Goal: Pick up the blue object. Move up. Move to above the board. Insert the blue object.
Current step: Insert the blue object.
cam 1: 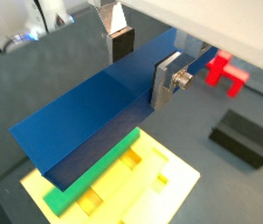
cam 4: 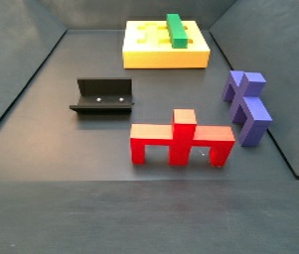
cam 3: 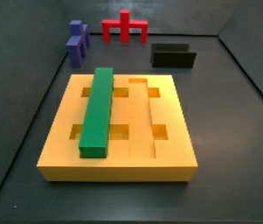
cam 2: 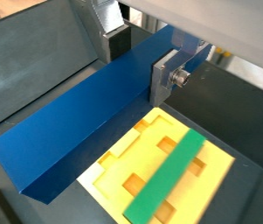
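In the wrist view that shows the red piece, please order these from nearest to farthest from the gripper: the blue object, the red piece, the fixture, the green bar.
1. The blue object: held between the fingers of the gripper.
2. The red piece: on the floor just beyond one finger.
3. The fixture and the green bar, under the blue object's far end: too close to call.

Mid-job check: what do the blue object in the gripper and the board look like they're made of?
The blue object, clamped in the gripper above the board in both wrist views, looks like rigid plastic: uniform dark blue, a soft sheen, crisp edges. The board also looks like plastic or painted block: flat matte yellow, clean-cut grooves and holes. Neither shows grain or a metallic glint, but the look leaves it open.
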